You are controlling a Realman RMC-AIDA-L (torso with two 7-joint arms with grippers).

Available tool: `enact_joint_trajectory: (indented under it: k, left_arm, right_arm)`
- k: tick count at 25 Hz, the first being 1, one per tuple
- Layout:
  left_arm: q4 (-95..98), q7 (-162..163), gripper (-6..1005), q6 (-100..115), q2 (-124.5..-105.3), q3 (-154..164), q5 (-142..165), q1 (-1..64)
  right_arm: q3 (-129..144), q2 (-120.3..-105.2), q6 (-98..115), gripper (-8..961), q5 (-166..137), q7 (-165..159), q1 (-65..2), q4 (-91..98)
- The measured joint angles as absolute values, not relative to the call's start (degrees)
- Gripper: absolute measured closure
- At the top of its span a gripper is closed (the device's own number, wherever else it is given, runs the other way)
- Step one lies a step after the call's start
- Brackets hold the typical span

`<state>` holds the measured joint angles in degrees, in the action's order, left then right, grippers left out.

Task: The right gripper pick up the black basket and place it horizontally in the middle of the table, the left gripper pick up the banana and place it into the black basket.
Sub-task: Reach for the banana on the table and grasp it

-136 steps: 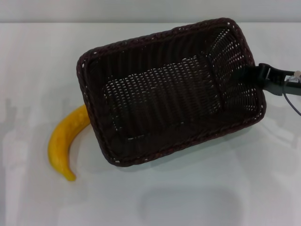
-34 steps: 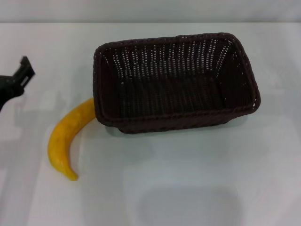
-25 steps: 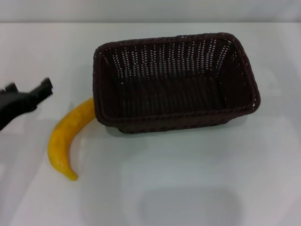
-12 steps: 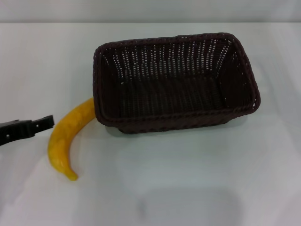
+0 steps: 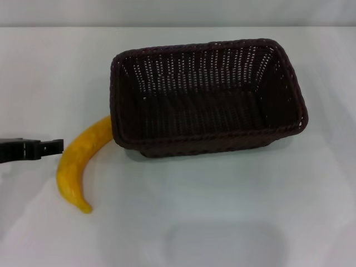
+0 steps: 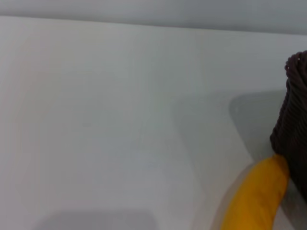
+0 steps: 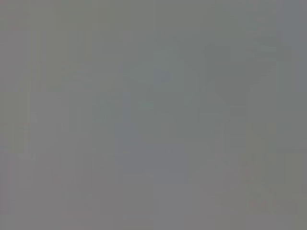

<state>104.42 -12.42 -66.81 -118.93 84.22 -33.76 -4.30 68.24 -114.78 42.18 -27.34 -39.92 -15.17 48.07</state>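
A white, glossy table (image 5: 233,211) is seen from above. A large rectangular black basket (image 5: 207,97) of dark woven wicker, with open-weave sides and a braided rim, is set level near the middle of the table, its long side running left to right. Nothing lies inside it.

A single curved, unpeeled yellow-orange banana (image 5: 78,164) lies on the table to the left of the basket. Its upper end touches, or is tucked just under, the basket's near left corner; its lower tip curls toward the near edge.

The left gripper (image 5: 49,147) reaches in low from the left edge, its thin black tip just beside the banana's middle and not touching it. Whether its fingers are spread or pressed together cannot be told. The right gripper is not seen, and its wrist camera shows only blank grey.

The basket step looks finished; the banana pick-up appears to be in hand. It would best be done by closing across the banana's thick middle, where the smooth, rounded skin offers the widest hold. A gentle squeeze is advised, as the fruit probably bruises easily, and it should be lifted clear of the basket corner before being carried over the rim.
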Motion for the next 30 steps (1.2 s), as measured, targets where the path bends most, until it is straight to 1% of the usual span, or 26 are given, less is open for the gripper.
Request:
enact_joint_trajectory:
  k: [3,9,30]
  left_arm:
    - [101.6,-15.2,109,-67.1,-118.92,83.1,-34.4,-1.5]
    - [99.4,-19.3,109,-67.7,-118.91,81.6,-36.9,1.0]
    - [93.1,-21.7,110,-68.7,-118.88,80.8,-39.4,3.0]
  right_arm:
    - [68.3,-114.78,42.5,301,-27.3,-40.0,-15.1,48.2]
    - [68.6,-114.78,42.6,300,-27.3,-40.0,-15.1,48.4]
    - [70.4,-114.87,42.6,300,-27.3,-40.1,-14.9,49.8]
